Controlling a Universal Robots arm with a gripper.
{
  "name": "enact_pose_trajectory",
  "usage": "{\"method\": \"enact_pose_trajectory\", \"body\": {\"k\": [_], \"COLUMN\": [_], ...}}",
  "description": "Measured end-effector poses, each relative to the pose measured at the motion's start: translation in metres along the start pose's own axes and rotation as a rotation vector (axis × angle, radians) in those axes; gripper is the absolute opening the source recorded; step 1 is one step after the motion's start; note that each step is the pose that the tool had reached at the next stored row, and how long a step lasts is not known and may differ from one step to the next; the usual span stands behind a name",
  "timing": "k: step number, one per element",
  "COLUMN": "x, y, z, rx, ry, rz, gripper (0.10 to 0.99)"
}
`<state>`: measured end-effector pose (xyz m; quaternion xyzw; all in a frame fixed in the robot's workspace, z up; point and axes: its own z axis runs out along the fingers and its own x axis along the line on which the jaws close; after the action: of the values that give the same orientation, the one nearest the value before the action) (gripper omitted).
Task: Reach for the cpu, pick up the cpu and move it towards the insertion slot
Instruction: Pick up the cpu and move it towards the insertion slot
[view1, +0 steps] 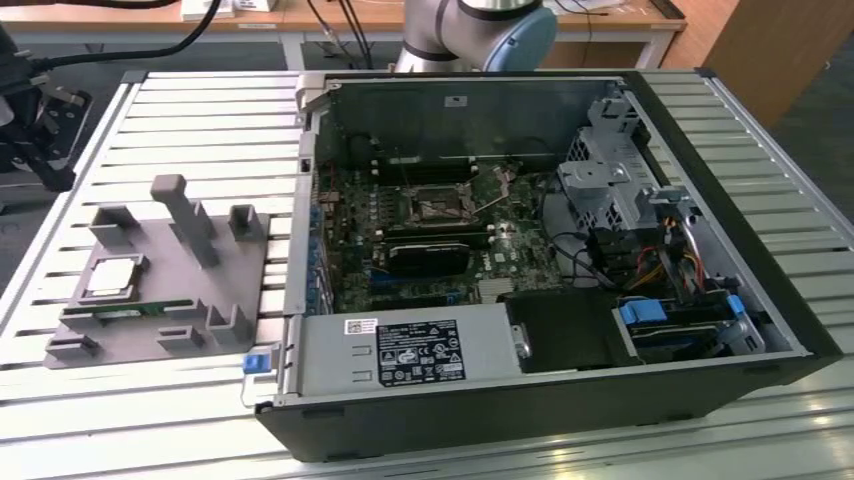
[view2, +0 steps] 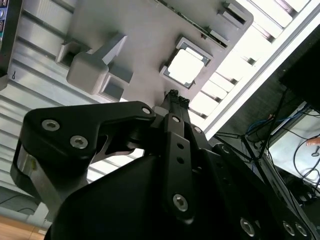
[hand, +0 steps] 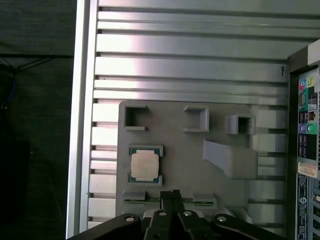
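Note:
The cpu (view1: 114, 277) is a small silvery square chip lying flat in a pocket of the grey plastic tray (view1: 171, 262) at the exterior view's left. In both wrist views the cpu (hand: 145, 165) (view2: 185, 66) lies a short way beyond my gripper (hand: 172, 194) (view2: 174, 96). The black fingers are pressed together, hold nothing, and hover above the tray's edge, apart from the chip. The insertion slot (view1: 437, 210) is a small square socket with a shiny frame on the motherboard inside the open computer case.
The open black computer case (view1: 747, 300) with its power supply (view1: 400, 352) and cables fills the exterior view's right. The tray carries upright posts (view1: 184, 215) (hand: 230, 159) and a thin green memory stick (view1: 127, 312). All rests on a ribbed metal table (view1: 200, 110).

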<state>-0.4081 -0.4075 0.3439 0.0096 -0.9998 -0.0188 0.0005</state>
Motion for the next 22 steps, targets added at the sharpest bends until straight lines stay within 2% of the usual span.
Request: {"method": "enact_pose_trajectory", "body": {"k": [1,3,4,5,6,8,9,11,12,15,22], "x": [0.0001,0.0001,0.0001,0.0001,0.0,0.0001,0.0,0.0001,0.0002,0.0007,0.0009], "y": [-0.0001,-0.0002,-0.0005,-0.0008,-0.001,-0.0015,-0.0021,-0.0029,-0.0034,-0.0042,-0.0055], "z": [0.0008,0.002,0.0027,0.0032,0.0041,0.0071,0.0089,0.0125,0.0143,0.0214,0.0307], "rx": [0.0,0.0,0.0,0.0,0.0,0.0,0.0,0.0,0.0,0.0,0.0], "ry": [-0.0002,0.0,-0.0001,0.0,-0.0001,0.0001,0.0,0.0,-0.0001,-0.0001,0.0], "rz": [0.0,0.0,0.0,0.0,0.0,0.0,0.0,0.0,0.0,0.0,0.0], "gripper": [0.114,0.231,0.231,0.294,0.294,0.412,0.412,0.525,0.525,0.706,0.706]}}
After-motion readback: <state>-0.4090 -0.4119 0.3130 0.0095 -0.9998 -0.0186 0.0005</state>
